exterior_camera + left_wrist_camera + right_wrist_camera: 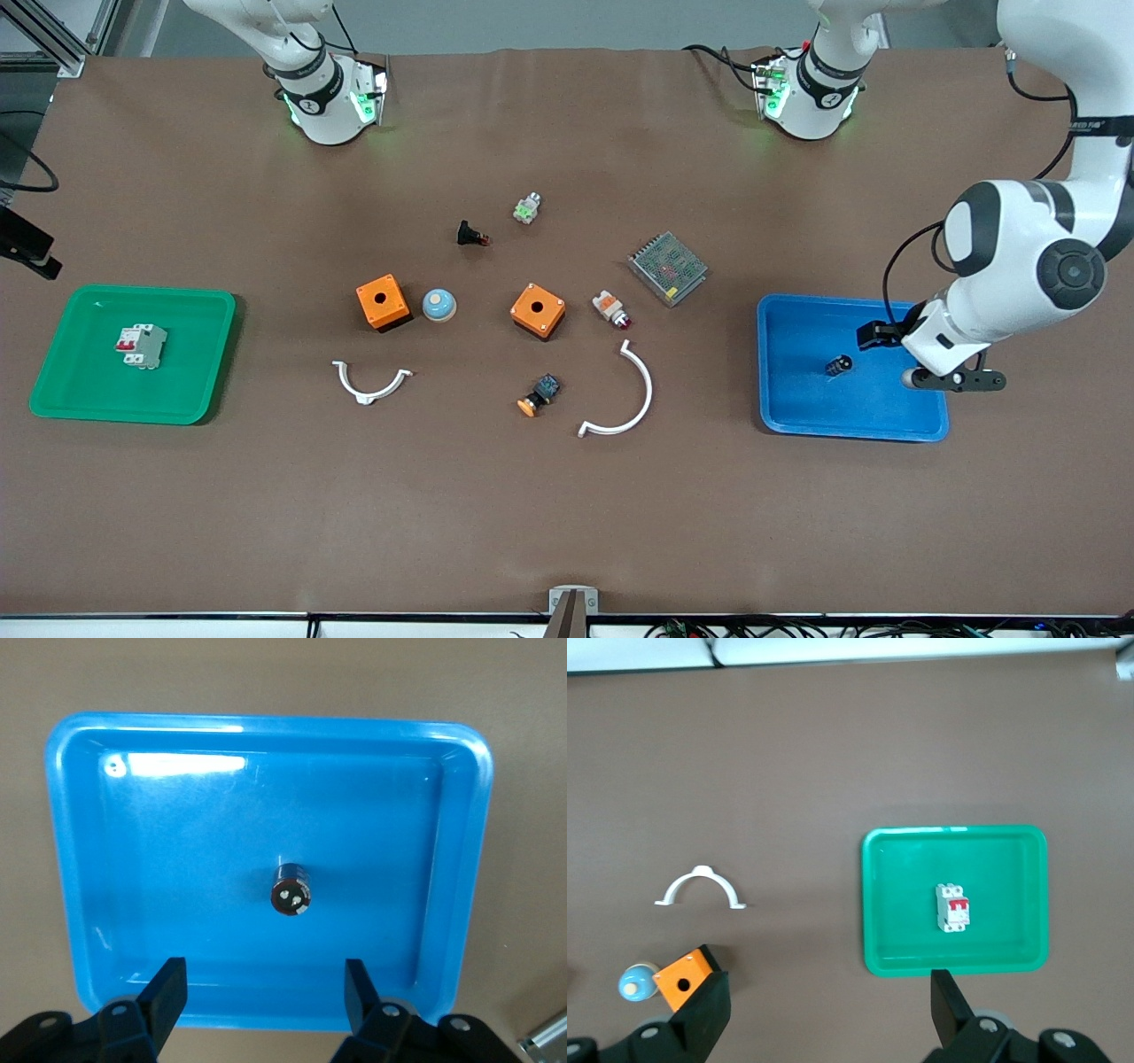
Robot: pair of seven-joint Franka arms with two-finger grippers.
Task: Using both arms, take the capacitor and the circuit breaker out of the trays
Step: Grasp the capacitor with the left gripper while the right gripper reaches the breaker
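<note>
Two trays filled: capacitor (291, 892) in blue, breaker (953, 907) in green; no readable writing.

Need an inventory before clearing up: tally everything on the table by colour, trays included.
Orange: 2 boxes
White: 2 curved clips
Green: 1 tray
Blue: 1 tray
Pale blue: 1 dome
Grey-white: 1 breaker, in the green tray
Dark: 1 capacitor, in the blue tray
Silver: 1 mesh box
Mixed colours: 4 small parts
Total: 14

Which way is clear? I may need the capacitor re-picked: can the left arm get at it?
Probably yes: the capacitor lies alone in the blue tray, the left gripper over it, jaws open.
</note>
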